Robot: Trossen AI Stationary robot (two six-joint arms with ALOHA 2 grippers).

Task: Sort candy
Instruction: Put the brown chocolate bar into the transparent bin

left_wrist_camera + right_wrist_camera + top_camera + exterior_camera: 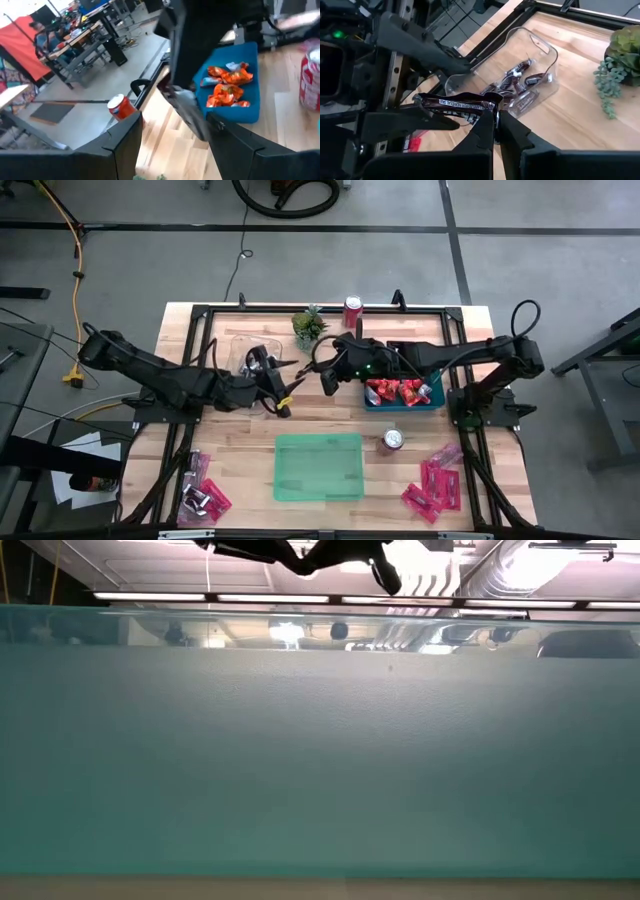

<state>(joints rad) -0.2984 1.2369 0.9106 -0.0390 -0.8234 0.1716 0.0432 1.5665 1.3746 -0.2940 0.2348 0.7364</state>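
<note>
At centre frame in the right wrist view, a small dark brown-and-silver wrapped candy bar [457, 104] hangs level above the table, pinched by one end only; my right gripper [495, 117] is clamped together on that end. The free end reaches toward my left gripper [175, 127], whose fingers stand wide apart on either side of it and touch nothing.

Toward the upper right of the same view lies the clear plastic tray [540, 50] with more dark bars in it, well apart from the held one. In the high view, a blue plastic tray [432, 402] of bright red-orange packets [392, 391] sits right of centre, a translucent green tray [280, 470] lies below centre, and flat pink-red packets [435, 480] lie loose at lower right and lower left.

Hazards, as I judge them:
- The grip is on the wrapper's edge, so a slight tug could pull the bar free.
- If my right fingers part before my left ones close, the bar would likely drop onto the pale wooden table [240, 450] outside any tray.
- My two grippers are close together; a misjudged approach could knock finger against finger and skew the bar.
</note>
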